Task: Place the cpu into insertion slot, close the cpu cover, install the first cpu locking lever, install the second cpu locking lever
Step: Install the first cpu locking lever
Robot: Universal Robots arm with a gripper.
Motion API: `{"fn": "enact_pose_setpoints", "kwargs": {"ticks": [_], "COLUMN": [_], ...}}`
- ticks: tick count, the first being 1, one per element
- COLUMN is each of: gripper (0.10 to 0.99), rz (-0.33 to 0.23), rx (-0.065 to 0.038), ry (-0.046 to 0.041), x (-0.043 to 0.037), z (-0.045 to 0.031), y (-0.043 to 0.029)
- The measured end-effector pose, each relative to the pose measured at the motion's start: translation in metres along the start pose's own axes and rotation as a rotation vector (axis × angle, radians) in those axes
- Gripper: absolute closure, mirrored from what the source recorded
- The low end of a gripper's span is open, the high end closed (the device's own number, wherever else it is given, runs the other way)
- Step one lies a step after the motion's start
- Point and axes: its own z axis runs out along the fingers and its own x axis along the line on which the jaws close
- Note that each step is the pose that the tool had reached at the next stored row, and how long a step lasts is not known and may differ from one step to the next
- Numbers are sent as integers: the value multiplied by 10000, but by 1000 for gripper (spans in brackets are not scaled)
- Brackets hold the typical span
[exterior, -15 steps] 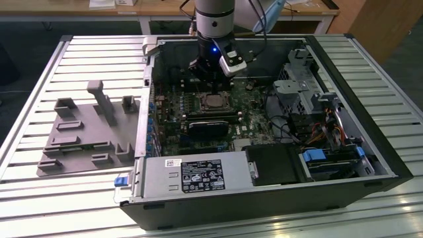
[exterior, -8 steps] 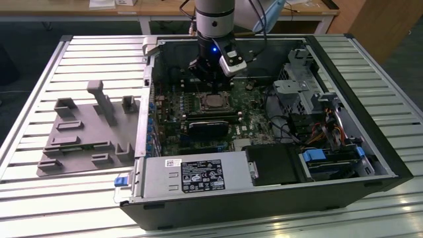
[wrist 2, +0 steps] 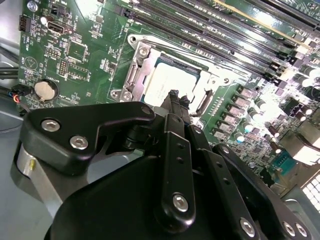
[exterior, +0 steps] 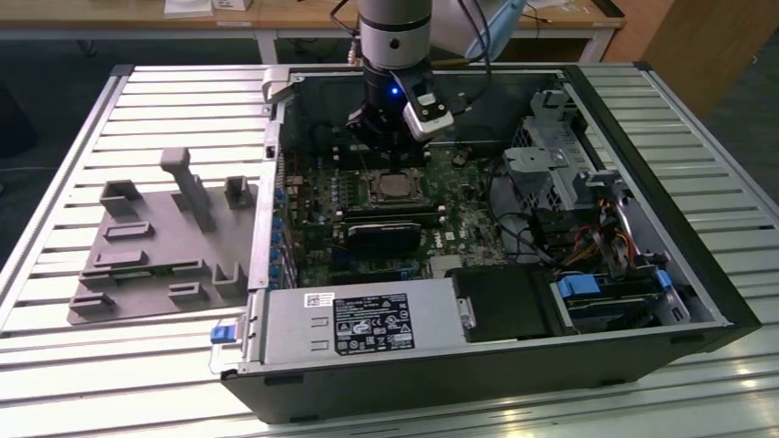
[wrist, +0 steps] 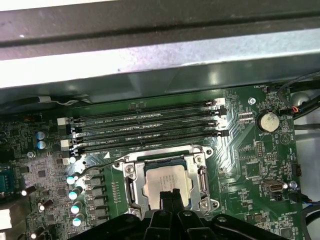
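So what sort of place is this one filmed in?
Probably a robotics lab or workshop bench: an open PC case lies on a slatted metal table, a grey fixture plate sits beside it, and wooden desks stand behind.

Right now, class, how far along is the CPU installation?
Done: the cpu sits in the insertion slot, and the cpu cover looks to be down. In hand: the gripper, fingers shut and empty, is at the cpu's edge. Left: I cannot tell whether the locking steps are done.
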Motion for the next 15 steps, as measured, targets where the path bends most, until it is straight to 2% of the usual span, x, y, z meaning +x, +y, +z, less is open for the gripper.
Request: {"fn": "enact_pose_setpoints", "kwargs": {"ticks": [3, 15], "gripper": [984, 984], "rz": [1, 2], "rx": [-1, 1], "ry": [-1, -2], "x": [57, 389], "z": [-3, -24], "y": [-8, -58]}}
